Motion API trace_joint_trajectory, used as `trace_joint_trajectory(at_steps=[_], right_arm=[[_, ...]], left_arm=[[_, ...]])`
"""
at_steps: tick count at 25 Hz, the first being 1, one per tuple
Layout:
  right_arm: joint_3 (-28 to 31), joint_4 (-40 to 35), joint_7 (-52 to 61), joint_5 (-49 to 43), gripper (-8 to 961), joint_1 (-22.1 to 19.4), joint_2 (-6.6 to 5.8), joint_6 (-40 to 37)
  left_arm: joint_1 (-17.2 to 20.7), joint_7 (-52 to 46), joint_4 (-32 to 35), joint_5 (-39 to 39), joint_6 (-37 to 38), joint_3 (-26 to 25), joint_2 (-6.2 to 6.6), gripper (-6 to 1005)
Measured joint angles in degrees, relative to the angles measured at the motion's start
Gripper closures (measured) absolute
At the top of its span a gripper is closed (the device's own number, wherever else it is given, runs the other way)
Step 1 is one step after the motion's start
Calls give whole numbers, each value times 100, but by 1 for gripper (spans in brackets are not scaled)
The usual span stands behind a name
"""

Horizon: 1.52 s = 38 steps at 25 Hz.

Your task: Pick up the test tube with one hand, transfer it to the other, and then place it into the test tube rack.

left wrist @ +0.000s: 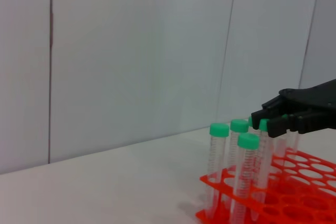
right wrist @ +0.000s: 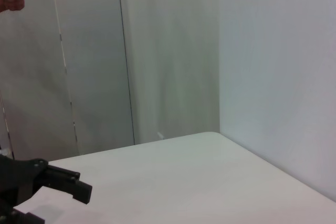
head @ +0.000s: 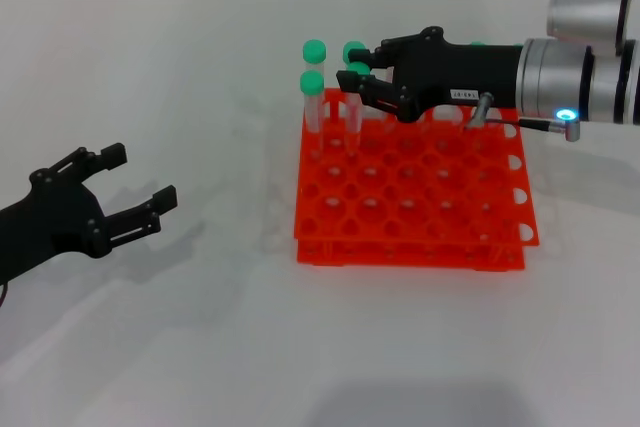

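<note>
My right black two-finger gripper on the silver-white arm is closed around the cap of a slim clear green-capped plastic test tube standing one column in from the orange-red square rack's left edge, near the far side. Tube looks light, stiff, slick; grip just under the cap. Left black gripper waits open over the white surface.

The right gripper covers a green-capped test tube one column in from the left edge of the orange rack, near the far side — its fingers most likely clamp it. The gripper hides the tubes behind it. The left gripper is cut off by the head view's edge — arm unseen.
</note>
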Motion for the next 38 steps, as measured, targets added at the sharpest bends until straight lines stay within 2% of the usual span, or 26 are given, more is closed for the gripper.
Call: trace_joint_trajectory(at_steps=[13,15,18,19,22,25,28,32,35,38], right_arm=[[-20,-38,-42,59,691,-37,0,-77],[-27,-40,-42,84,483,-37,-2,-132],[-1,-182,-42,132,454,-187,-30,-281],[3,-490,-42,174,444,-507,-50,-371],[6,-871,-42,178,413,-902,-73,-474],[95,-1300,-44,175,382,-1434,-133,-741],[247,-1418,-45,117,350,-1753,-239,-886],[253,-1176,-210,-73,308,-1930,-504,-1284],[296,-845,-559,-180,276,-1959,-619,-1603],[278,-672,-619,-210,224,-1970,-674,-1663]], left_arm=[[-25,-9,2,4,-16,-1,-2,106],[-27,-9,3,4,-13,-1,-2,106],[-36,-17,3,4,24,-2,-2,105],[-44,-22,3,5,35,-2,-2,105],[-77,-32,3,4,104,0,-1,105],[-102,-109,10,15,231,-1,17,105],[-188,-253,16,129,412,-1,54,105],[-401,-467,3,422,601,-2,109,106],[-641,-605,-83,642,838,-1,197,106],[-930,-779,-229,876,1150,-1,325,105]])
